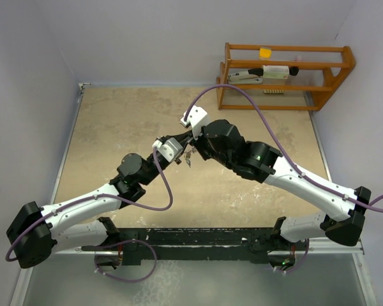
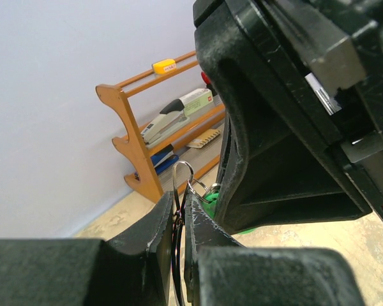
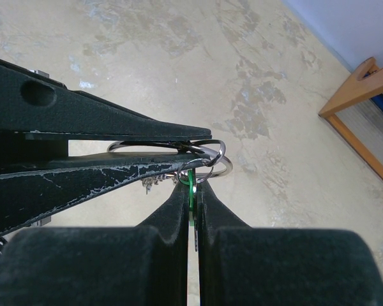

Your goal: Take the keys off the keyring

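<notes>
**Both arms grip one bunch of keys (image 1: pixel 188 158) above the middle of the surface (image 1: pixel 115 127).**

The left gripper (image 2: pixel 179 207) is clenched on the keyring (image 3: pixel 212 158), a thin silver wire loop held clear of the surface. The right gripper (image 3: pixel 191 191) is clamped on the green key (image 3: pixel 190 180) hanging from it. The top view shows the keys only as a small metal cluster between the arms. The right wrist view shows the ring's overlapping coils, and the left wrist view a wooden rack (image 2: pixel 126 131) behind.
</notes>
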Action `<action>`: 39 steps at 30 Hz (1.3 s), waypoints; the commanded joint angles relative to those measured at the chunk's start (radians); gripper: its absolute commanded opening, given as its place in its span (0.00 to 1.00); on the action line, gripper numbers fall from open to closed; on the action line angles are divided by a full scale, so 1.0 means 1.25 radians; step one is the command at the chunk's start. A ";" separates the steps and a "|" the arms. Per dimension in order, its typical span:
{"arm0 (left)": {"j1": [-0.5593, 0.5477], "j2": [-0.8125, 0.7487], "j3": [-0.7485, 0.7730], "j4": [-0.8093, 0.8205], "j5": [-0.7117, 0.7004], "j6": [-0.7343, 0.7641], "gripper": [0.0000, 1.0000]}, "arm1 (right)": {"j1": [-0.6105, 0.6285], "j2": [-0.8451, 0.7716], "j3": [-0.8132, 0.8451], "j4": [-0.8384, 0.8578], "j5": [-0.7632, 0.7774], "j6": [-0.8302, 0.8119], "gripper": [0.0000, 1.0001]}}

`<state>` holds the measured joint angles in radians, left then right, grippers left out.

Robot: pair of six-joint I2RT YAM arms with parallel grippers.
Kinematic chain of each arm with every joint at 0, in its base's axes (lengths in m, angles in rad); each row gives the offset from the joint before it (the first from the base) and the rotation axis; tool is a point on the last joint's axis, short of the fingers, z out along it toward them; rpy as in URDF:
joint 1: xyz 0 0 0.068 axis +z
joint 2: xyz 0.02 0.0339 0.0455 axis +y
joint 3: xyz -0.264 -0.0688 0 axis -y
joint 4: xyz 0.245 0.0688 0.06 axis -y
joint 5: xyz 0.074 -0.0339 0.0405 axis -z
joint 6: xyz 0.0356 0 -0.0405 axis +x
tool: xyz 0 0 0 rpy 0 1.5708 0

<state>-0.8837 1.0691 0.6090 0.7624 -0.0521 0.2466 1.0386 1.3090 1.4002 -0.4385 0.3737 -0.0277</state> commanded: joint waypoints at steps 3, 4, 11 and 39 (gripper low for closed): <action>0.006 -0.041 0.024 0.054 -0.017 0.010 0.00 | -0.001 0.001 -0.006 0.006 -0.015 0.018 0.00; 0.007 -0.048 0.026 0.051 -0.023 0.013 0.00 | -0.001 -0.002 -0.009 0.001 -0.014 0.019 0.00; 0.006 -0.097 0.042 0.046 -0.047 0.027 0.00 | -0.001 -0.018 -0.047 -0.033 -0.010 0.046 0.00; 0.007 -0.173 0.004 0.007 -0.109 -0.018 0.00 | -0.001 -0.094 -0.037 -0.067 0.070 0.042 0.00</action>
<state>-0.8982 0.9340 0.6334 0.5449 -0.0460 0.2253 1.0504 1.2232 1.3319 -0.3939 0.3668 0.0483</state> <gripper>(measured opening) 0.028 0.023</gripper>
